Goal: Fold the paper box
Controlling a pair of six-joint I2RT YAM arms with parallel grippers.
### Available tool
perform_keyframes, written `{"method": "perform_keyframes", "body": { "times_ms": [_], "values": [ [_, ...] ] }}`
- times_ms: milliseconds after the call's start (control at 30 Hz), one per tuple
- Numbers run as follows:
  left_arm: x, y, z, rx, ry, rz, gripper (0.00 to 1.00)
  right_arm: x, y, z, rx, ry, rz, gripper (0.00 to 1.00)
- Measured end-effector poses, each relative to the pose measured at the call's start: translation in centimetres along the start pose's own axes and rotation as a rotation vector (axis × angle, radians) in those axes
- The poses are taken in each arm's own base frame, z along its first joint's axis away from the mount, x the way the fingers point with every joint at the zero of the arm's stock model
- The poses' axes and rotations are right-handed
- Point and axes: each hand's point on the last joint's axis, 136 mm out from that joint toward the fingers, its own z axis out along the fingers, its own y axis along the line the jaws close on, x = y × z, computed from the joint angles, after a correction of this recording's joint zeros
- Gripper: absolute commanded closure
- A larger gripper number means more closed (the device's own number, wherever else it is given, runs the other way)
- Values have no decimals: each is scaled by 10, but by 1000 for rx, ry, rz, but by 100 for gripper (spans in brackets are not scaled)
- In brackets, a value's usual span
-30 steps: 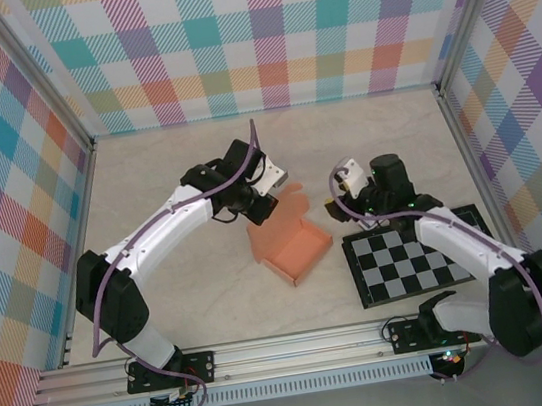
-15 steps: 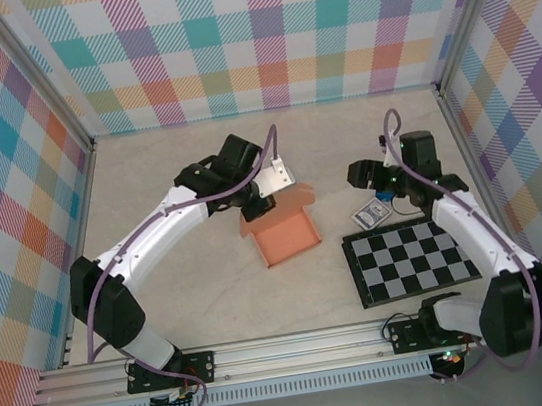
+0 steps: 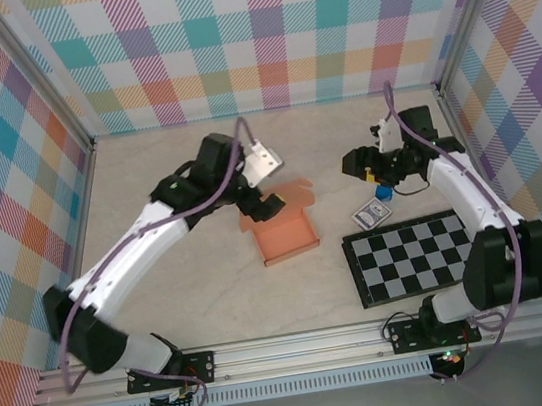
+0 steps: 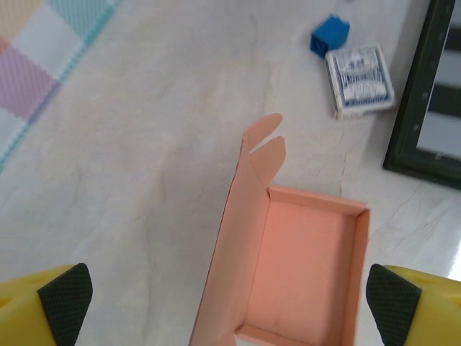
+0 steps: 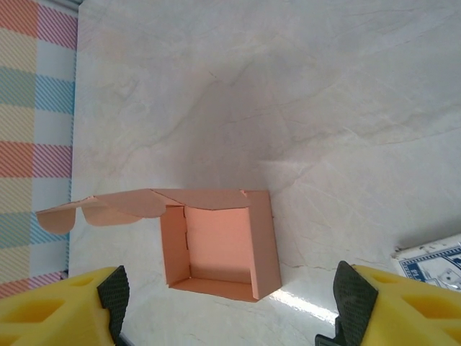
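Observation:
The paper box (image 3: 285, 233) is a salmon-orange open tray standing on the table, with its lid flap upright along the back edge. My left gripper (image 3: 263, 202) hovers over that back edge, open, touching nothing. In the left wrist view the paper box (image 4: 306, 277) lies below my left gripper (image 4: 230, 303), between the wide-spread pads (image 4: 65, 303). My right gripper (image 3: 365, 168) is raised to the right of the box, open and empty. The right wrist view looks down on the paper box (image 5: 220, 245), well beneath my right gripper (image 5: 230, 295).
A black-and-white checkered board (image 3: 415, 255) lies at the front right. A blue-backed card deck (image 3: 372, 214) and a small blue cube (image 3: 383, 191) sit just behind it, under the right gripper. Plaid walls (image 3: 8, 199) enclose the table on three sides.
The left gripper has opened and let go of the box's flap. The box has turned square to the table edge. The right arm has pulled back and up to the right.

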Motion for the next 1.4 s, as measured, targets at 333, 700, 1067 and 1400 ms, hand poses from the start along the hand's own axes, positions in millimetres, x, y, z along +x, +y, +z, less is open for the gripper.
{"method": "perform_keyframes", "body": {
  "times_ms": [333,700,1067,1400],
  "values": [
    [80,29,-49,-194,-94,-783,0,-9,27,45,-108,173,-17,20],
    [120,39,0,-143,-23,-1331,2,15,57,73,-248,317,75,17],
    [113,51,26,-46,-58,-1436,3,33,57,96,-251,404,143,18],
    [121,51,31,-41,-32,-1436,3,21,48,94,-211,362,135,18]
  ]
}}
